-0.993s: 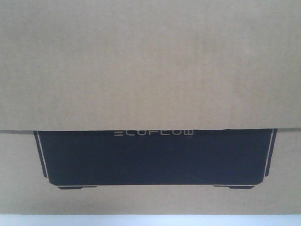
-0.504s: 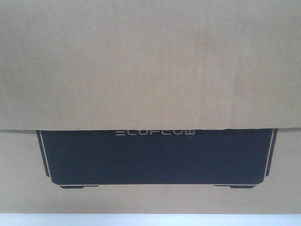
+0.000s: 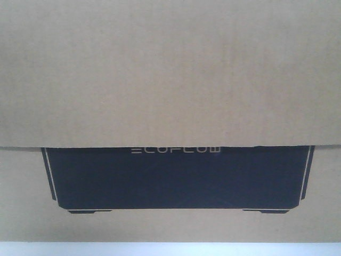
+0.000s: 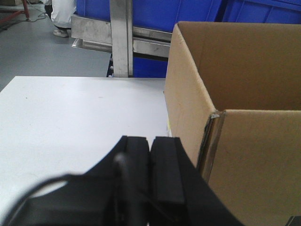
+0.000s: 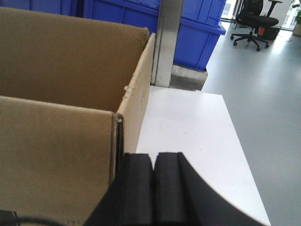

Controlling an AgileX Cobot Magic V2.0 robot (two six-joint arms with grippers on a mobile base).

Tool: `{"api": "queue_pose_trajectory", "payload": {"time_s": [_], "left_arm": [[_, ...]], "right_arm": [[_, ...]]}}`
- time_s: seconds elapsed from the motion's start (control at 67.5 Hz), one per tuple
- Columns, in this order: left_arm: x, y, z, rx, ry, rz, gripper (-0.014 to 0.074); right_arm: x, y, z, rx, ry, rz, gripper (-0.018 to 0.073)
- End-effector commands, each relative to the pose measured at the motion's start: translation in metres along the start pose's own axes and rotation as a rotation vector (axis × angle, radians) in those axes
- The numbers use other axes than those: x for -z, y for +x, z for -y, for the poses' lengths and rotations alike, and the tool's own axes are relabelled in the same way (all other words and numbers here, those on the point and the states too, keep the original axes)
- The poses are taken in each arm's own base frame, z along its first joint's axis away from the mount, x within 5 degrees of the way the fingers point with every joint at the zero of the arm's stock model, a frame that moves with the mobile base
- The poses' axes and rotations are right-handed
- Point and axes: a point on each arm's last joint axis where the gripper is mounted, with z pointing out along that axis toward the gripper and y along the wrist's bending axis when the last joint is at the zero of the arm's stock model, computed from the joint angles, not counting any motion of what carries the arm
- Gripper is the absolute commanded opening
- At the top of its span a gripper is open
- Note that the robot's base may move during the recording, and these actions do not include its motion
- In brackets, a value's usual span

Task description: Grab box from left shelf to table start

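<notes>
The brown cardboard box (image 3: 170, 74) with its black ECOFLOW panel (image 3: 176, 178) fills the front view. It stands open-topped on the white table (image 4: 70, 117). My left gripper (image 4: 150, 139) is shut and empty, low over the table, just left of the box's left wall (image 4: 186, 103). My right gripper (image 5: 154, 155) is shut and empty, just right of the box's right wall (image 5: 136, 113). I cannot tell whether either gripper touches the cardboard. The silver metal shelf frame (image 4: 121, 37) stands behind the table.
Blue plastic bins (image 4: 155, 12) sit on the shelf behind the box and also show in the right wrist view (image 5: 202, 33). A shelf post (image 5: 167, 42) rises at the table's far edge. An office chair (image 5: 254, 21) stands on the grey floor at right.
The box's black panel has shifted very slightly in the front view since a second ago. It has been still for the last half second.
</notes>
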Motion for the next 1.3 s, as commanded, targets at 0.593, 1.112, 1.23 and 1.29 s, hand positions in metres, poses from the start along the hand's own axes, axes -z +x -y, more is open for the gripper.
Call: {"api": "queue_pose_trajectory", "payload": {"time_s": [0.593, 1.112, 1.23, 1.29], "left_arm": [[0.0, -0.01, 0.005, 0.059, 0.052, 0.088, -0.0093], [-0.03, 0.091, -0.002, 0.074, -0.11, 0.273, -0.0093], [-0.032, 0.099, -0.003, 0.067, -0.112, 0.24, -0.0093], [-0.032, 0.099, -0.003, 0.067, -0.113, 0.25, -0.0093]], "right_arm": [[0.002, -0.015, 0.002, 0.01, 0.017, 0.105, 0.0057], [0.002, -0.015, 0.002, 0.01, 0.017, 0.106, 0.0057], [0.002, -0.015, 0.002, 0.01, 0.018, 0.106, 0.0057], [0.002, -0.015, 0.002, 0.01, 0.017, 0.105, 0.0057]]}}
